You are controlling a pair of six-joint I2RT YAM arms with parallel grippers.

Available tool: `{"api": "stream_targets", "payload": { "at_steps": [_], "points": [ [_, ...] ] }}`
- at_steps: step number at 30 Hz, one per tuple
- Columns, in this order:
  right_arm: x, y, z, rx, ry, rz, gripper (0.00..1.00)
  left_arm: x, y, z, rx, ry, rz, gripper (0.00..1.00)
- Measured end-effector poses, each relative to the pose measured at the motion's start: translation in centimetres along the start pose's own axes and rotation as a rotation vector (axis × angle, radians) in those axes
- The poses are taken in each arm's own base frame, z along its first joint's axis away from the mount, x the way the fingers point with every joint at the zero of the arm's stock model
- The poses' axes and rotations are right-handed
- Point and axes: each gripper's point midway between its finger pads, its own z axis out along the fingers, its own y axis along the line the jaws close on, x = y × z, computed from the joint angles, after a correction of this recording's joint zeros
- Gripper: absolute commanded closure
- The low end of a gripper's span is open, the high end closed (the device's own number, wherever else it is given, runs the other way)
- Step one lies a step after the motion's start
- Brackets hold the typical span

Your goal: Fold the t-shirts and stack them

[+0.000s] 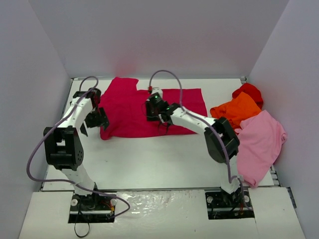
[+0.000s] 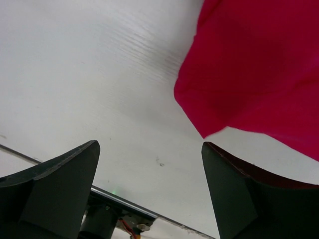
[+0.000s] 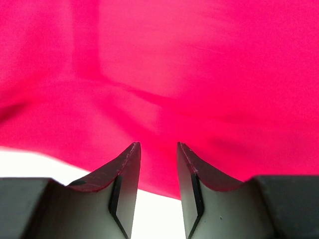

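we see the crimson shirt (image 1: 149, 107) spread flat on the white table (image 1: 149, 159), towards the far side, with one sleeve poking out at its far edge. our left gripper (image 1: 97, 119) hangs just beside the shirt's left near corner. from the left wrist, the left gripper (image 2: 149, 189) has its fingers (image 2: 55, 179) spread wide, nothing between them but bare table (image 2: 89, 74), and the corner of the crimson shirt (image 2: 259, 74) lies just ahead to the right. our right gripper (image 1: 154, 112) sits over the middle of the shirt, close to its near edge. from the right wrist, the right gripper (image 3: 158, 184) has its fingers (image 3: 124, 174) drawn to a narrow gap with the crimson cloth (image 3: 174, 74) filling the view behind them; we cannot tell if they touch it. at the right side of the table we see an orange shirt (image 1: 237, 110) bunched up, a red shirt (image 1: 250, 92) behind it, and a pink shirt (image 1: 259, 142) draped over the table's edge.
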Motion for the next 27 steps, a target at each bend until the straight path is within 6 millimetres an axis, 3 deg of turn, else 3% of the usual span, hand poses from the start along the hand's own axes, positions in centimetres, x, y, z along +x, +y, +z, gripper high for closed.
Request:
{"api": "stream_targets", "payload": {
  "at_steps": [3,6,11,16,23,27],
  "points": [
    [0.5,5.1,1.0,-0.105,-0.004,-0.071,0.69,1.3,0.5,3.1,0.015,0.087,-0.059,0.22],
    [2.5,6.9,2.9,-0.149,0.044,-0.111,0.7,0.9,-0.6,4.2,0.051,0.096,-0.072,0.24],
    [5.0,5.7,5.9,-0.143,0.122,-0.108,0.69,-0.3,-2.1,4.4,0.111,0.05,-0.091,0.24],
    [4.4,5.5,6.0,-0.15,0.115,-0.098,0.7,-0.9,-2.6,5.2,0.117,0.035,-0.1,0.24],
    [5.1,5.2,5.9,-0.154,0.113,-0.1,0.7,-0.4,-3.1,8.3,0.084,0.086,-0.089,0.26],
    [5.6,4.8,5.4,-0.154,0.112,-0.104,0.7,-0.6,-3.3,8.7,0.089,0.082,-0.095,0.35]
  ]
}}
